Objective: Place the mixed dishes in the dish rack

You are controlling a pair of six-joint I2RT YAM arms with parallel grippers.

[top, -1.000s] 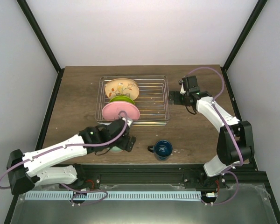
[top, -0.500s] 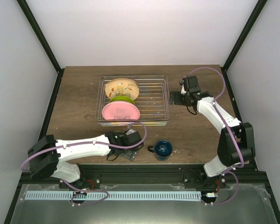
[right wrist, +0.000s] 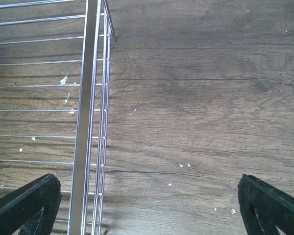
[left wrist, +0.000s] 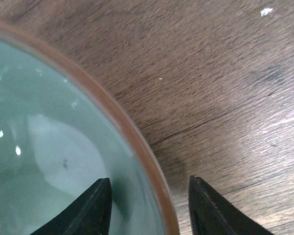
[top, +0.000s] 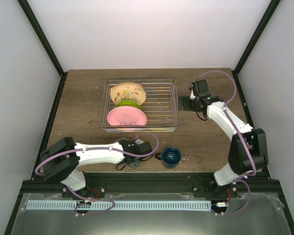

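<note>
The small mint-green bowl [left wrist: 49,147] with a brown rim fills the left of the left wrist view and rests on the wooden table. My left gripper [left wrist: 149,205] straddles that rim, one finger [left wrist: 95,208] inside the bowl and one outside, with a little gap on each side. From above, the left gripper [top: 132,159] covers the bowl. The dish rack [top: 161,98] holds the cream floral plate [top: 128,92], the lime-green plate [top: 127,104] and the pink plate [top: 127,117] upright. The dark blue mug [top: 170,156] stands on the table. My right gripper [top: 183,103] is open and empty beside the rack's right side.
In the right wrist view the rack's wire side [right wrist: 90,98] runs down the left, with bare wood to its right. The mug stands just right of the left gripper. Black frame posts border the table's sides.
My left arm has swung down and forward to the table's near edge, and its jaws have narrowed around the bowl's rim. The right arm has stayed still.
</note>
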